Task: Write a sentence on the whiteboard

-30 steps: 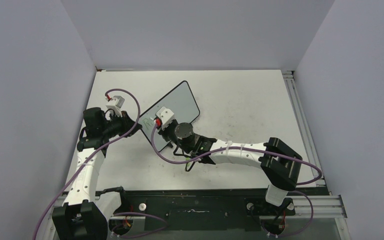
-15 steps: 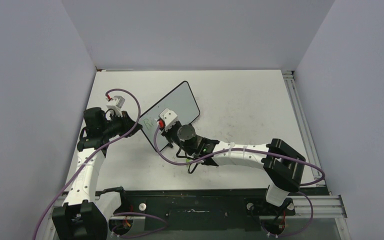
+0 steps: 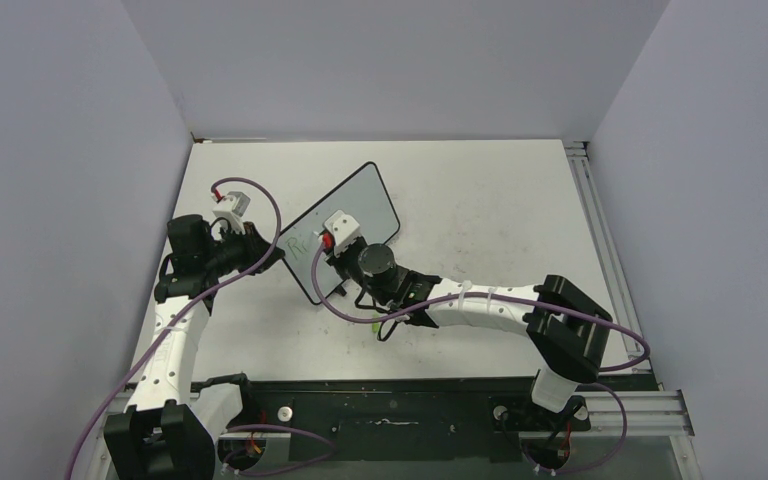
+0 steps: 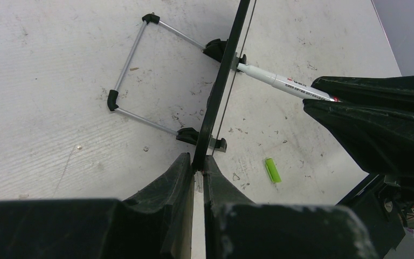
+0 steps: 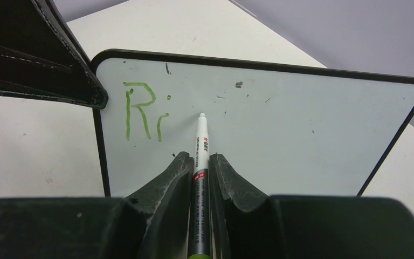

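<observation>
The whiteboard [image 3: 352, 208] stands tilted on its wire stand [image 4: 135, 65] left of the table's middle. My left gripper [image 4: 197, 164] is shut on the board's black edge [image 4: 223, 81], at its left side in the top view. The sentence [image 5: 143, 110] reads "Ri" in green at the board's [image 5: 302, 124] upper left. My right gripper [image 5: 199, 157] is shut on a white and grey marker [image 5: 200, 143]. The marker [image 4: 280, 81] points at the board, its tip on the surface just right of the "i".
A small green cap [image 4: 271, 170] lies on the scuffed white tabletop [image 3: 490, 210] in front of the board. Grey walls close in the table on three sides. A metal rail [image 3: 600, 240] runs along the right edge.
My right gripper has shifted the marker slightly right along the board, uncovering more green lettering. The left gripper has not moved.
</observation>
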Tool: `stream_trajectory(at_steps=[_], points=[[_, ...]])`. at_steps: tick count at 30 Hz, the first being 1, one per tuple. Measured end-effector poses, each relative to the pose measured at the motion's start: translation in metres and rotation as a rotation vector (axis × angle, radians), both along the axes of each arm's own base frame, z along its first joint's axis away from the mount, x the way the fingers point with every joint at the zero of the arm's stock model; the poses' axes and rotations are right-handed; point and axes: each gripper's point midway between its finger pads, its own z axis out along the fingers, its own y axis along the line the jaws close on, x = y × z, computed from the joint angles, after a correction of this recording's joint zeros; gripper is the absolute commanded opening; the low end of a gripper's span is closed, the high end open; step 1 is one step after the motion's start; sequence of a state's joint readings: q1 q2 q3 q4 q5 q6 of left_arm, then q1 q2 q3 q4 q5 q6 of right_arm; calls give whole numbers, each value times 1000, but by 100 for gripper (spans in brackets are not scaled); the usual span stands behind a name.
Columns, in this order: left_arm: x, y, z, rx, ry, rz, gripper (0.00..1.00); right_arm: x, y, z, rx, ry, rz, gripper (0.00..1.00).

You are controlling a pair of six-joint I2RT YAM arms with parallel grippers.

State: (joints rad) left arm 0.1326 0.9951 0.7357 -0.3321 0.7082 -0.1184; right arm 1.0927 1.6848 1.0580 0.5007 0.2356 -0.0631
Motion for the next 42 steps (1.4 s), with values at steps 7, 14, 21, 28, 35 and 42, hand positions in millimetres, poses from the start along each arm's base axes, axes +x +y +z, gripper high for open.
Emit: stream_trajectory(at_steps=[7, 14, 21, 28, 35, 42], points=[[0, 0, 0, 0, 0, 0, 0, -1, 1, 0, 1, 1, 9, 5], [0, 0, 0, 0, 1, 1, 0, -1, 4, -3, -4, 4, 16, 5], [0, 0, 0, 0, 0, 1, 0, -1, 5, -3, -4, 4, 18, 5], [0, 0, 0, 0, 1, 1, 0, -5, 8, -3, -4, 4, 29, 5], [0, 0, 0, 0, 0, 0, 0, -14, 14, -3, -3, 5, 55, 5], [0, -1, 0, -3, 0, -3, 0, -14, 13, -4, -5, 6, 54, 5]])
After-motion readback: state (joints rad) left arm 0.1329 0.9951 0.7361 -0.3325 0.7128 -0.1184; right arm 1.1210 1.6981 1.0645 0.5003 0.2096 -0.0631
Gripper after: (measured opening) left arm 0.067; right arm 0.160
